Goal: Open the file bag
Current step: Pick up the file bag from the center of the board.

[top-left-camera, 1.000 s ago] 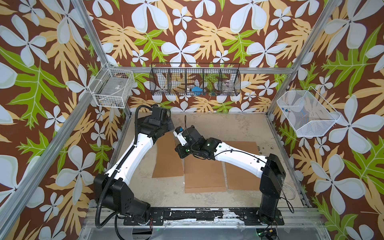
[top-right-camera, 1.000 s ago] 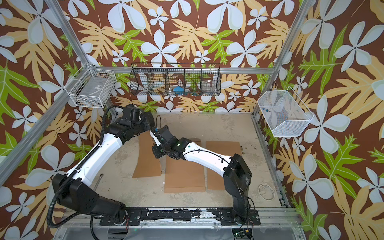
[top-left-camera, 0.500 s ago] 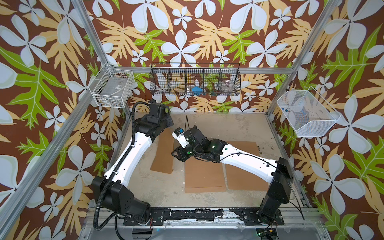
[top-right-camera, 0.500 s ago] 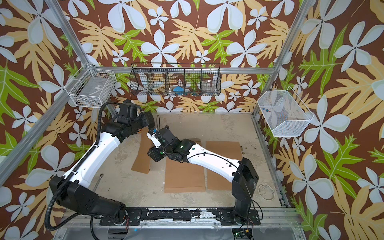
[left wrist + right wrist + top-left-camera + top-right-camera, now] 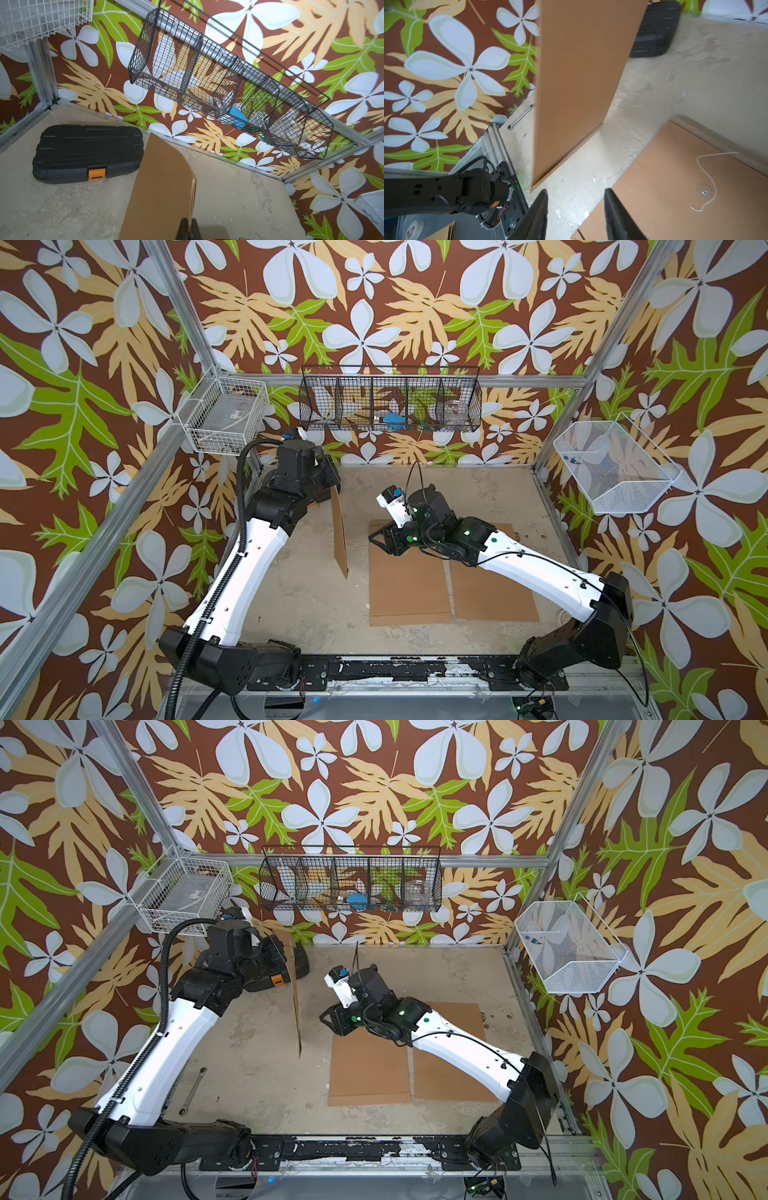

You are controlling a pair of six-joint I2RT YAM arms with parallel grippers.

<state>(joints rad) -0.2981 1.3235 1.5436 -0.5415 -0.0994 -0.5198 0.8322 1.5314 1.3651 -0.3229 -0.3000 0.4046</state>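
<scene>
A brown file bag (image 5: 340, 531) (image 5: 296, 1002) hangs in the air, nearly upright, seen edge-on in both top views. My left gripper (image 5: 189, 225) (image 5: 331, 486) is shut on its upper far edge; its flat face (image 5: 162, 187) shows in the left wrist view. To its right, my right gripper (image 5: 576, 207) (image 5: 376, 537) (image 5: 326, 1017) is open and empty, apart from the hanging file bag (image 5: 581, 83). It hovers well above the far end of a second file bag (image 5: 407, 589) lying flat. That one's white string and button (image 5: 705, 192) show in the right wrist view.
A third brown file bag (image 5: 490, 593) lies flat under the right arm. A black tool case (image 5: 87, 151) with an orange latch sits in the far left corner. A wrench (image 5: 193, 1088) lies near the left arm. Wire baskets (image 5: 390, 406) (image 5: 224, 418) (image 5: 611, 466) hang on the walls.
The left gripper has raised the file bag from lying flat to hanging upright in the air. The right gripper has opened, let go and drawn back to the right.
</scene>
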